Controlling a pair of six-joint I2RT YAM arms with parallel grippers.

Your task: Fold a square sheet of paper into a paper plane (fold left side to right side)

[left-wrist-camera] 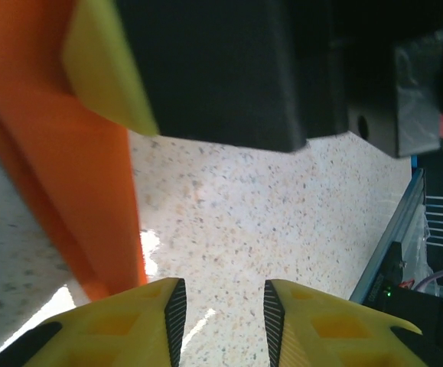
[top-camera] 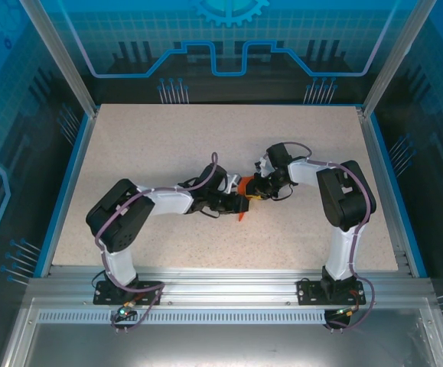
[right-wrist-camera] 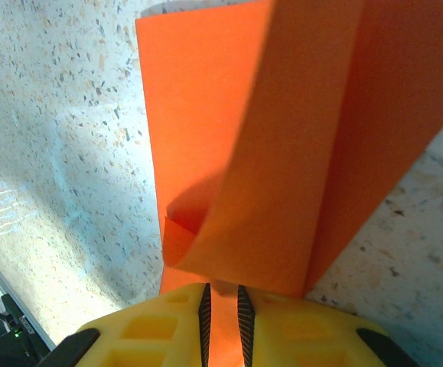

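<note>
The orange-red square sheet of paper (right-wrist-camera: 282,153) is partly folded, with layers standing up off the table. My right gripper (right-wrist-camera: 223,306) is part open over the paper, with a gap between the black pads. From above, the paper (top-camera: 243,200) shows as a small orange shape between the two grippers at mid-table. My left gripper (left-wrist-camera: 223,310) is open, with bare table between its yellow fingers. The paper (left-wrist-camera: 60,176) stands just left of that gripper, apart from its pads. The right gripper's yellow fingertip (left-wrist-camera: 106,69) and dark body show close ahead in the left wrist view.
The speckled beige table (top-camera: 206,145) has free room on all sides of the arms. A blue rim and aluminium frame (top-camera: 405,229) border it. The two arms meet wrist to wrist at the centre (top-camera: 236,191).
</note>
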